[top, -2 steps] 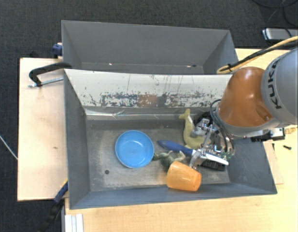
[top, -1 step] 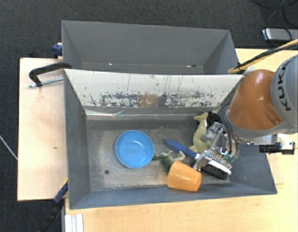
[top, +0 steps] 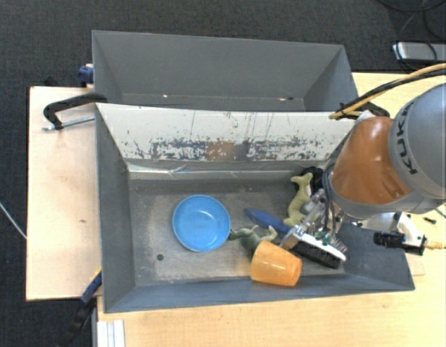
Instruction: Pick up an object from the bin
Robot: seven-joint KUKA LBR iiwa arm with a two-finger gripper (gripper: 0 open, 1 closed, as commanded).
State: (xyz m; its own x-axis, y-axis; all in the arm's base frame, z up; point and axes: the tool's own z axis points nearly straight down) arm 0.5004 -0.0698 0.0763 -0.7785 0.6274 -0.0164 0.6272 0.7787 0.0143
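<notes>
Gripper (top: 314, 228) low over the right front part of the grey bin (top: 113, 215), orange wrist cover above it; open or closed: cannot tell.

Room: tight on the right; right wall just beside the arm, front wall near, clutter packed close underneath. Bare grey floor on the left, between blue bowl (top: 201, 223) and left wall; another free strip along the foot of the back wall.

Directly under the gripper: black brush (top: 318, 252); long, dark body, lying flat and slanted, left end nearer the bin's middle, right end nearer the front right corner; pale edging along one long side; contact with the gripper not clear.

Neighbours:
- Orange cup (top: 275, 265) on its side, against the brush's left end, close to the front wall.
- Blue-handled tool (top: 262, 217) just left of the gripper, pointing toward the bowl.
- Small green thing (top: 244, 236) between bowl and cup.
- Pale yellowish toy figure (top: 302, 190) behind the gripper, near the back wall, partly hidden by the arm.

Bowl round, upright, well apart from the brush.
</notes>
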